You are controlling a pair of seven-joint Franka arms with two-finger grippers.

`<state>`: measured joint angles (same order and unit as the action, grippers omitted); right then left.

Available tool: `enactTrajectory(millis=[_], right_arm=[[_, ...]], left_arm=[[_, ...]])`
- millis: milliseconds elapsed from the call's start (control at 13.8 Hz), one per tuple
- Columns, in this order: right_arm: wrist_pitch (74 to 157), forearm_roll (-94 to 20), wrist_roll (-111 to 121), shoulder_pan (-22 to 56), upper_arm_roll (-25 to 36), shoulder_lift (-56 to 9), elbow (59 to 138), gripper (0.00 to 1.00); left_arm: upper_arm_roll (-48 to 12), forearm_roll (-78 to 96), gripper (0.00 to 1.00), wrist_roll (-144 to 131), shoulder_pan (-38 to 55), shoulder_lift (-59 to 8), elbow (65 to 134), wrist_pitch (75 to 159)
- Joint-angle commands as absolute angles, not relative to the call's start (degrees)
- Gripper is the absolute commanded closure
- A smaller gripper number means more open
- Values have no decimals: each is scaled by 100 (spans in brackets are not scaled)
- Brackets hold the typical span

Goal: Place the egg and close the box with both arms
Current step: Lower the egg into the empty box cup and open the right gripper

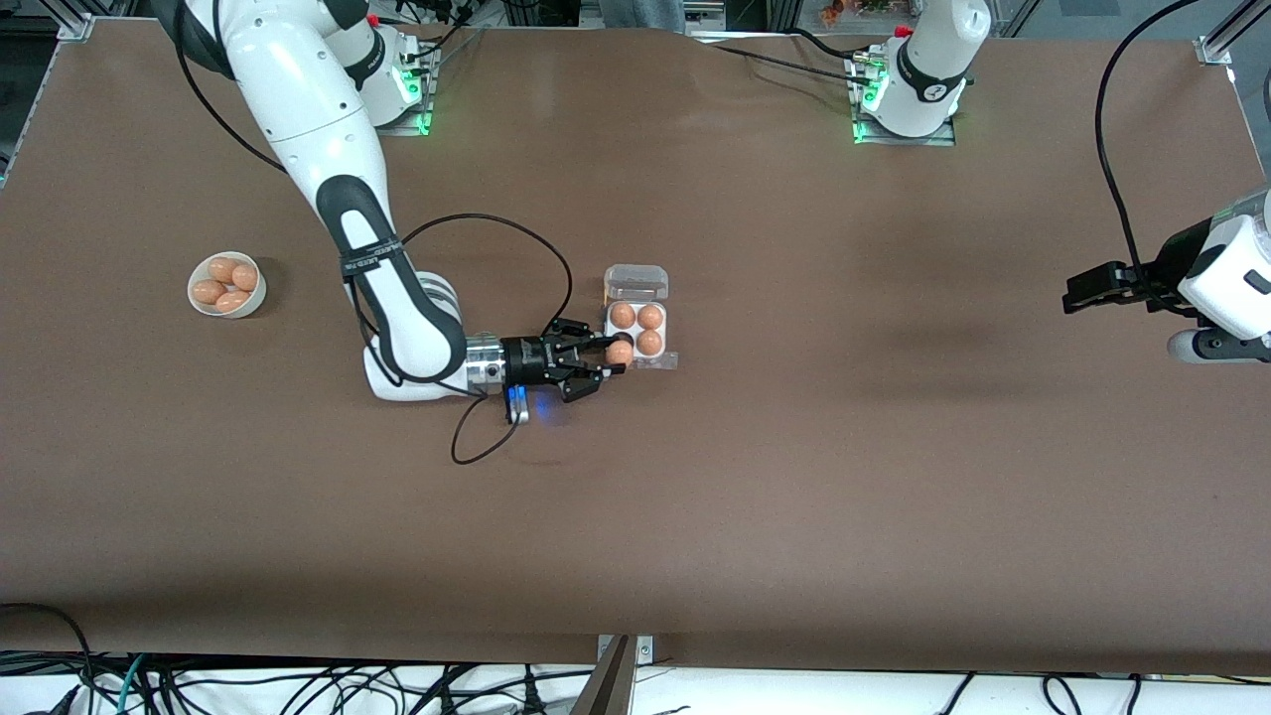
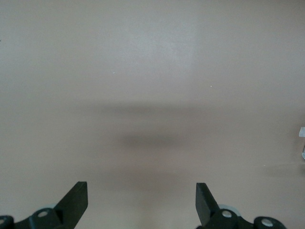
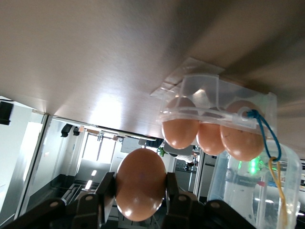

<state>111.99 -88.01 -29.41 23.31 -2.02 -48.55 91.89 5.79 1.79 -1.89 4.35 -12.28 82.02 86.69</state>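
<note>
We see the right gripper pinching the egg over the box mid-table, three cells filled; it looks smooth, brittle, best held lightly across its middle. The left gripper waits spread wide, empty.

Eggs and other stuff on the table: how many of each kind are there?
Small orange-brown eggs: 8 (4 in the white bowl, 3 in the carton, 1 held by the right gripper)
Clear plastic egg carton: 1
Round white bowl: 1
Total: 10
</note>
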Motion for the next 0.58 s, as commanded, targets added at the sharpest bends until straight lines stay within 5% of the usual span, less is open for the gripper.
enactTrajectory(millis=[0,505], right_arm=[[11259,-8868,-3023,2478,-220,-4887,9132,67],[11206,-8578,-3050,2522,-220,-4869,9395,64]], left_arm=[[536,61,0,-70,387,-1274,8104,8649],[536,62,0,-70,387,-1274,8121,8657]])
